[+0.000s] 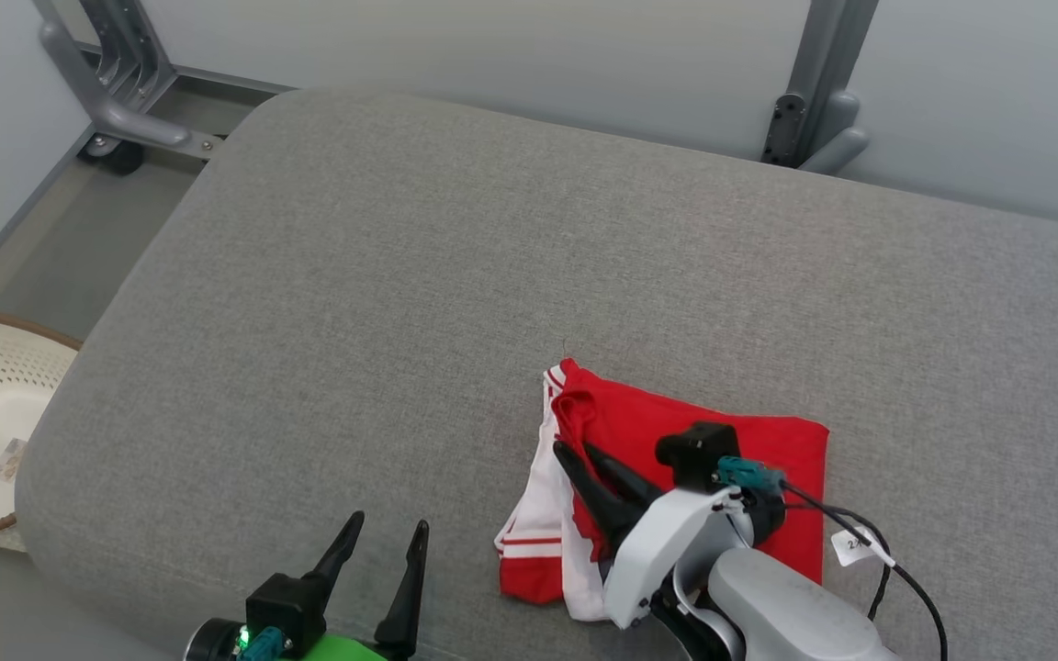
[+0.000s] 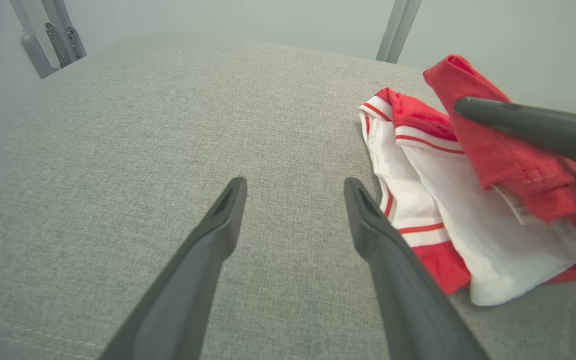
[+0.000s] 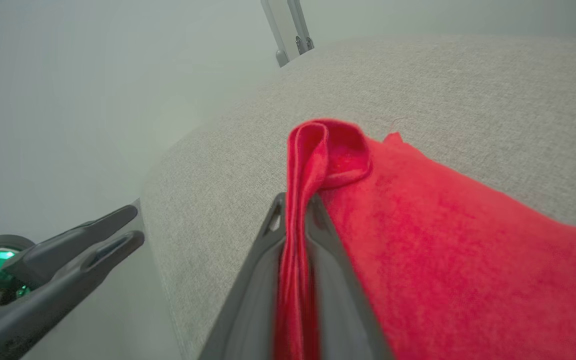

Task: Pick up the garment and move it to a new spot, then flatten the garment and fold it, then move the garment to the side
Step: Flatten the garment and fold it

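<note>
R gripper (image 3: 295,200) pinched the soft red-and-white cloth garment (image 1: 676,413) by its fold; wide-open, empty L gripper (image 1: 388,521) sat just left of it.

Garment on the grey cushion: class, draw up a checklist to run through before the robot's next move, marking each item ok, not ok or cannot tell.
1. Right gripper shut on a red fold of the garment: ok.
2. Left gripper open, apart from the garment: ok.
3. Garment resting wholly on the cushion: ok.
4. Garment lying flat: not ok, white layer bunched under the red.
5. Grip catching only the top layer: cannot tell.
</note>
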